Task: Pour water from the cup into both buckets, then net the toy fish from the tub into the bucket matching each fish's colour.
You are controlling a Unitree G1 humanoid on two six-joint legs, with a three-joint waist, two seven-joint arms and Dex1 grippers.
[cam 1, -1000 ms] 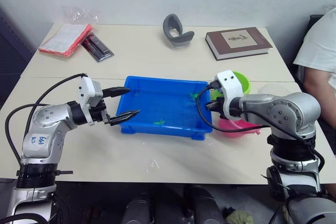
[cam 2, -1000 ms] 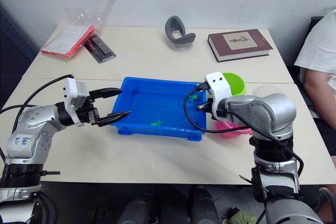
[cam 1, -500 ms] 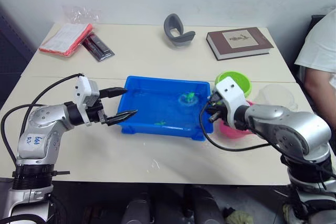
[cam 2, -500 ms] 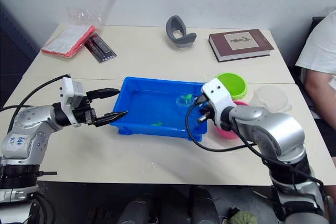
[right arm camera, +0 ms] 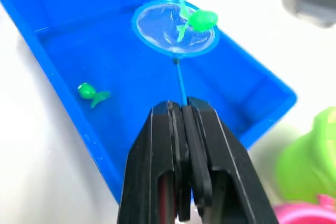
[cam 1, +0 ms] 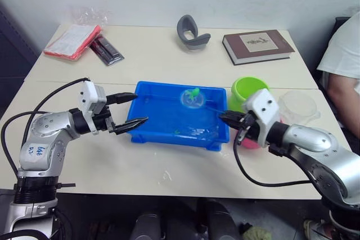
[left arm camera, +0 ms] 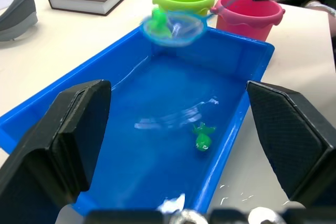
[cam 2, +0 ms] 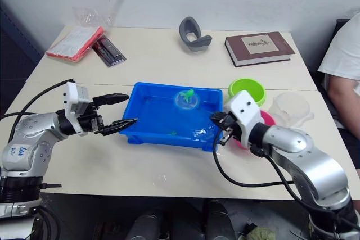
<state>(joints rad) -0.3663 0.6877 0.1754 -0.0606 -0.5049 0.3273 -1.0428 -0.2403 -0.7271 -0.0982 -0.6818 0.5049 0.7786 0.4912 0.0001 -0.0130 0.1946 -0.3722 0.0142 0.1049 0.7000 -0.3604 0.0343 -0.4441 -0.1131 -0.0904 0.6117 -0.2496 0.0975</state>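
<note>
The blue tub holds water in the table's middle. My right gripper is shut on the net's thin handle at the tub's right end. The net hoop hangs above the tub's far side with a green toy fish in it. Another green fish lies in the water. My left gripper stands open at the tub's left end, holding nothing. The green bucket and pink bucket stand right of the tub, the pink one partly hidden by my right arm. The clear cup sits beyond them.
A brown book and a grey curved object lie at the table's far side. A red packet and a black item lie at the far left. A person in a white shirt sits at the right edge.
My right gripper has drawn back toward the near right. The net has risen out of the water with a green fish in it. The left gripper has stayed put.
</note>
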